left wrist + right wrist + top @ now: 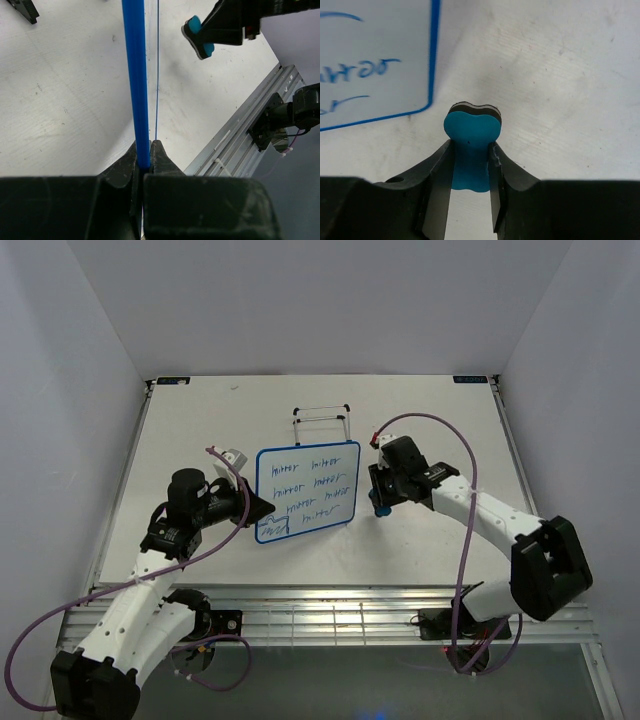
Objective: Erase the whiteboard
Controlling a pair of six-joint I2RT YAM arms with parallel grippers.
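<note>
Left hand (144, 160), black fingers clenched on the blue-framed edge of the small flat white rectangular whiteboard (136, 75), seen edge-on here. Left arm reaches forward, wrist turned inward. Board sits mid white tabletop (420, 420), just in front of a thin black wire stand (322, 418). Right arm bent inward, right hand (470, 150) grasping a small blue bone-shaped eraser (472, 125), near the board's right edge, apart from it. Top view shows rows of blue handwriting across the board; right wrist catches only a corner.
</note>
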